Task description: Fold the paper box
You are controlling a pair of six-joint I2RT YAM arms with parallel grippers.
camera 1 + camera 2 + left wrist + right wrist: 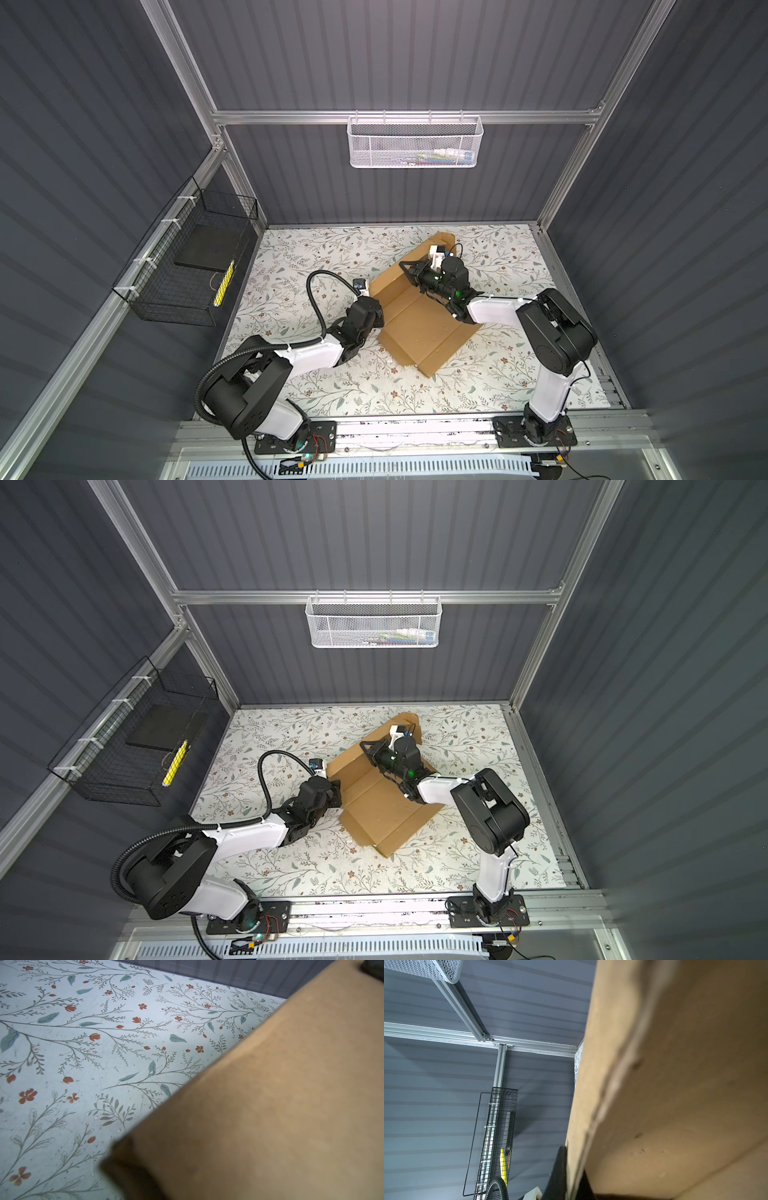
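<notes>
Folding the paper box point(419, 328), lying askew on the counter point(299, 253): getting some walls raised, leaving near flaps flat and lid unclosed. Pinching a raised wall edge with the right end effector point(409, 272), clamped tight. Bringing the left end effector point(377, 318) to the left edge, opening impossible to tell. Having bare counter on every side.

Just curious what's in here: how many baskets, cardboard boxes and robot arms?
Baskets: 2, white metal mesh basket and black wire basket
Boxes: 1, brown corrugated cardboard box
Robot arms: 2, left arm and right arm
Total: 5
</notes>
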